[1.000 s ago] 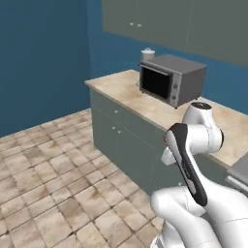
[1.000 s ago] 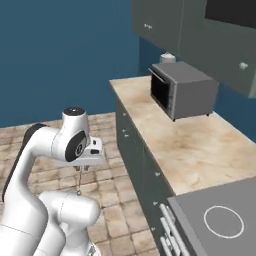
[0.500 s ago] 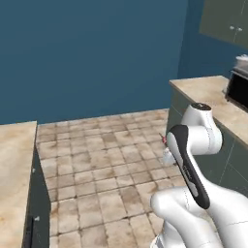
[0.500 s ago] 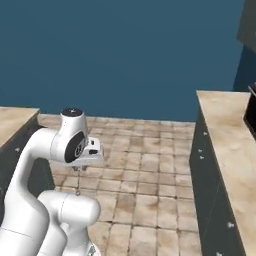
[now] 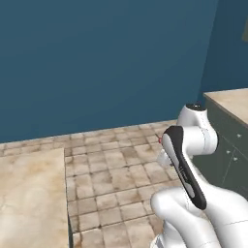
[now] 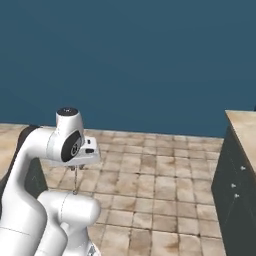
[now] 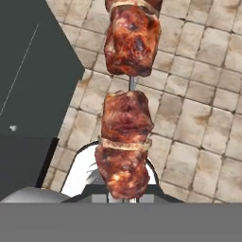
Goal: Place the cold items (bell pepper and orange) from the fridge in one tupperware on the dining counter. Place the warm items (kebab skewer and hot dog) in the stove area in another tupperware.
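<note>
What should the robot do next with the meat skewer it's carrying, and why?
Probably keep the gripper shut on the kebab skewer and keep driving until a counter with a container comes into view. The skewer hangs over bare tiled floor, with a dark cabinet beside it and no container in sight, so letting go here would likely drop it on the floor.

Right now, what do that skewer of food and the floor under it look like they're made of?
Skewer: browned, glistening chunks of grilled meat with charred patches, threaded on a thin grey rod, probably metal.
Floor: square beige-brown tiles, mottled like stone or ceramic, matte, with darker grout lines.
</note>
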